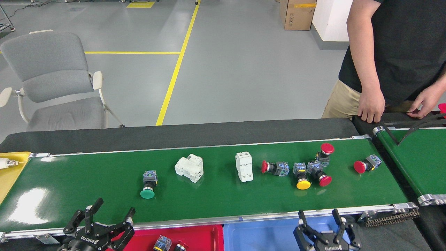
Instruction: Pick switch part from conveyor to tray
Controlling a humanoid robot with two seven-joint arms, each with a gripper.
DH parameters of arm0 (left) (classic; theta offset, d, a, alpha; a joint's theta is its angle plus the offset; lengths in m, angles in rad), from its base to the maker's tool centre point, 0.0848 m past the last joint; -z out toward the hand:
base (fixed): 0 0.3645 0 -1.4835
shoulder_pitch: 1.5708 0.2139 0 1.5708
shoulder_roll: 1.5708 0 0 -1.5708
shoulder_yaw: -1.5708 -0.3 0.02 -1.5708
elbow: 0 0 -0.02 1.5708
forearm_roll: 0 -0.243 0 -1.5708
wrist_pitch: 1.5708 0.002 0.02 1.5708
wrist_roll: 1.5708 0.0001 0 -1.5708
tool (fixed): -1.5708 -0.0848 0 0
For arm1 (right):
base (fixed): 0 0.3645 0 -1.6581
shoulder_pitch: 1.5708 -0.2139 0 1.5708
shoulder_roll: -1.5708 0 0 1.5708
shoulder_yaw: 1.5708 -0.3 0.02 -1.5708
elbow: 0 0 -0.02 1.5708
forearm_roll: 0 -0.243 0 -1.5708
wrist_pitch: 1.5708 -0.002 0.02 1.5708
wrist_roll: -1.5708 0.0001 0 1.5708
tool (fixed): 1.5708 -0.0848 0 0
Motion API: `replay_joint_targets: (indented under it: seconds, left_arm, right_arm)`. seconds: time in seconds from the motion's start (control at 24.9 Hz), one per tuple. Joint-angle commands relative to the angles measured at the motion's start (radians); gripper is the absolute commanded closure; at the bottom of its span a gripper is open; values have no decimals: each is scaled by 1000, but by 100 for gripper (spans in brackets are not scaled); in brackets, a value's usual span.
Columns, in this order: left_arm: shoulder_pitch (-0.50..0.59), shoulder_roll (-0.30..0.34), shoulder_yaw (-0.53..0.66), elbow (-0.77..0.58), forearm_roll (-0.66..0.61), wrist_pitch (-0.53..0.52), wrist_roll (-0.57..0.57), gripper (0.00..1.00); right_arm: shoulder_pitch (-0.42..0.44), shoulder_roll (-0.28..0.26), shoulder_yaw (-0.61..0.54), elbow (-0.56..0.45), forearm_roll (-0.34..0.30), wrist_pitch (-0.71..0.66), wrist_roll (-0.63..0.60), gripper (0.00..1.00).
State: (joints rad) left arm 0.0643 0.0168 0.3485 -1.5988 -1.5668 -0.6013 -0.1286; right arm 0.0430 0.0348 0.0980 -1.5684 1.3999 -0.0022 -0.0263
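The dark-green conveyor runs across the head view with switch parts on it. A green-capped switch part lies left of centre. Two white breaker blocks sit in the middle. Red-capped switches and a yellow-capped one lie to the right. My left gripper stands open at the belt's near edge, below and left of the green switch. My right gripper is open over the blue tray, holding nothing. The red tray holds two switch parts.
A person stands at the far right, hands at the black table edge behind the second, narrower belt. A grey chair stands behind the conveyor on the left. A yellow surface adjoins the belt's left end.
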Motion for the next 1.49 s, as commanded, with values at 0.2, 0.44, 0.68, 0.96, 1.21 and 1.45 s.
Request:
replay_joint_targets:
  seconds: [0.2, 0.44, 0.68, 0.96, 1.21, 1.45]
  left_arm:
    - [-109, 14, 0, 129, -30, 11, -5, 0]
    - [-189, 17, 0, 238, -41, 29, -5, 0]
    - [-235, 15, -16, 286, -93, 173, 0, 47]
    - [-176, 9, -22, 270, -68, 117, 12, 96]
    - [45, 14, 21, -24, 13, -184, 11, 84]
    - [229, -78, 158, -164, 24, -184, 7, 0]
  right_arm:
    - [-120, 2, 135, 123, 11, 111, 60, 1]
    - [-172, 30, 151, 197, 13, 113, 72, 39]
    - [-212, 22, 170, 218, 4, 99, 97, 91]
    - [-195, 20, 180, 169, 5, -31, 95, 98]
    - [-135, -3, 313, 25, 8, -302, 94, 98]
    - [-121, -12, 536, 28, 48, -348, 88, 0]
